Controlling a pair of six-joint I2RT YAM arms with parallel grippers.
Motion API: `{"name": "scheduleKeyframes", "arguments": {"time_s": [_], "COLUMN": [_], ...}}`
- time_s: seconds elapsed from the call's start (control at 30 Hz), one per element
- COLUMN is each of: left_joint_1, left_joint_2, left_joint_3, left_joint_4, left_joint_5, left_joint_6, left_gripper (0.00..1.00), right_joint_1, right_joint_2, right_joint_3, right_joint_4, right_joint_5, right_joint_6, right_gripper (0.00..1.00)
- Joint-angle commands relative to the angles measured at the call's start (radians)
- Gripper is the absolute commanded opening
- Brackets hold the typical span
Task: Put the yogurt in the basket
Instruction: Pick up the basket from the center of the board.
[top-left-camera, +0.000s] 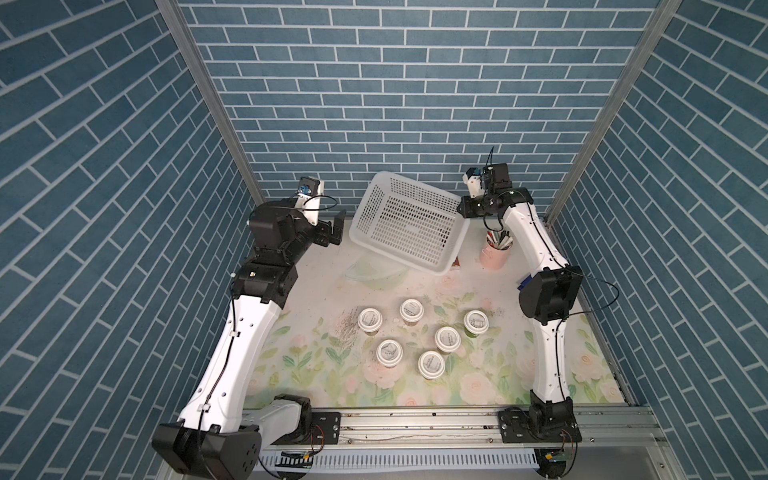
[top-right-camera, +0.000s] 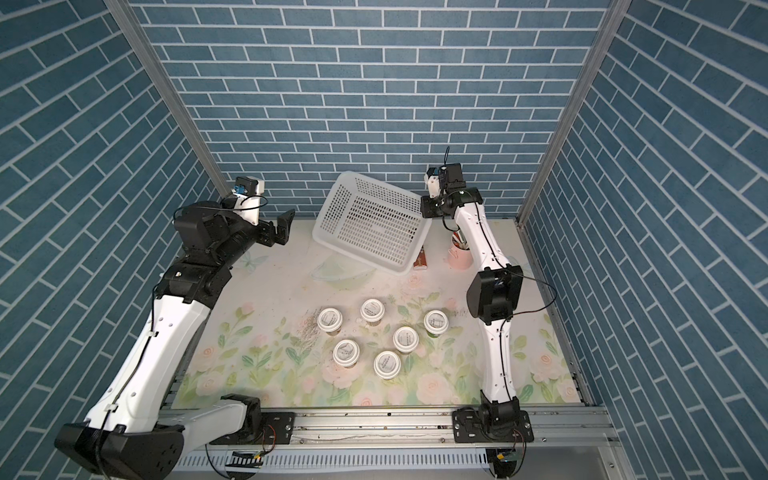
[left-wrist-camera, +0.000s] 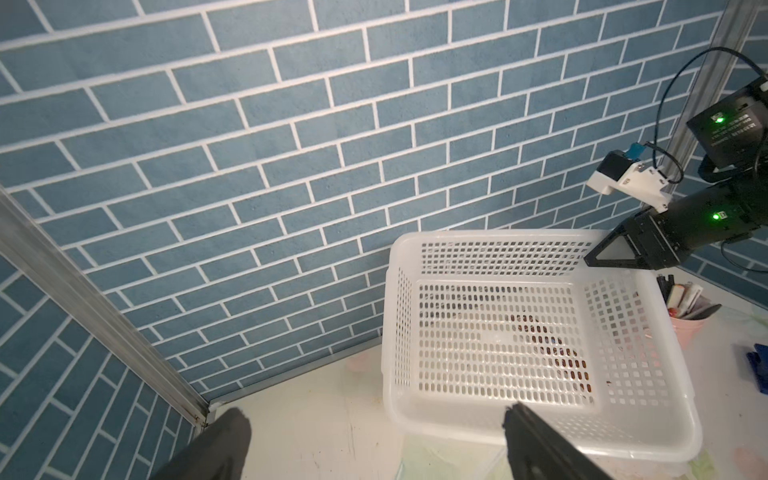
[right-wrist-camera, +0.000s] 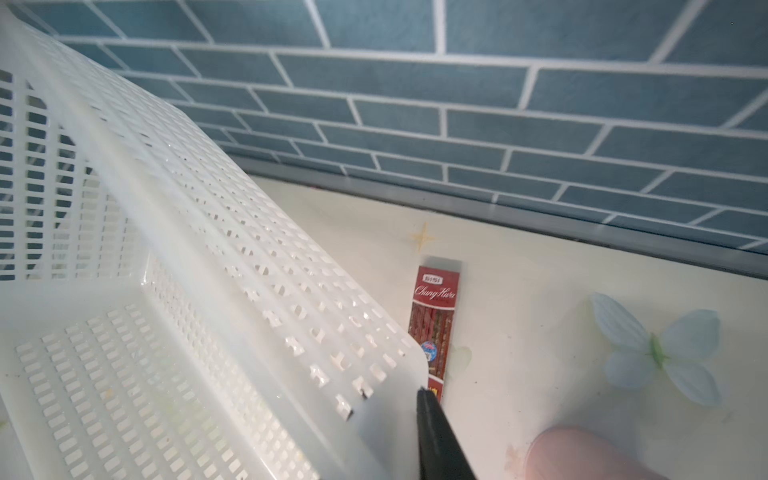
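White perforated plastic makes up the basket, which hangs tilted over the far side of the floral mat, its far right corner raised. The right gripper is pinched narrow on the rim at that corner, and the right wrist view shows one black finger pressed against the outside of the rim. Whether the basket's low near edge touches the mat cannot be told, though a shadow lies under it in both top views. The basket holds nothing. All six yogurt cups stand upright on the mat, closer to the robot and well apart from the basket, in a loose cluster with their white lids up. The left gripper hovers just beside the basket's left side, jaws spread wide and gripping nothing; in the left wrist view one finger overlaps the basket's rim, though no contact is visible. A pink cup of pens stands beside the right arm, and a red pencil box lies flat on the mat beside the raised corner.
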Motion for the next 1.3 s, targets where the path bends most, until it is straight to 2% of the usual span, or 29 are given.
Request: {"name": "scheduleKeyframes", "arguments": {"time_s": [0.0,0.17,0.43,0.83,1.07,1.27], "left_joint_1": [-0.003,-0.003,-0.003,-0.003,-0.003,-0.003], "left_joint_2": [0.047,0.149,0.272,0.395,0.429,0.461], "left_joint_3": [0.031,0.052,0.077,0.094,0.099,0.138], "left_joint_4": [-0.042,-0.056,-0.018,-0.044,-0.036,-0.068], "left_joint_5": [0.044,0.094,-0.058,-0.025,-0.057,-0.048], "left_joint_6": [0.036,0.026,-0.024,-0.046,-0.073,-0.083], "left_gripper": [1.00,1.00,1.00,0.99,0.90,0.67], "right_joint_1": [0.038,0.039,0.038,0.040,0.062,0.081], "right_joint_2": [0.001,0.001,-0.037,-0.148,-0.208,-0.234], "right_joint_3": [-0.001,0.001,0.000,-0.008,-0.024,-0.047], "right_joint_4": [-0.003,0.010,0.016,0.054,0.060,0.059], "right_joint_5": [-0.126,-0.148,-0.143,-0.180,-0.179,-0.166], "right_joint_6": [-0.081,-0.113,-0.144,-0.105,-0.100,-0.101], "right_gripper": [0.00,0.00,0.00,0.00,0.00,0.00]}}
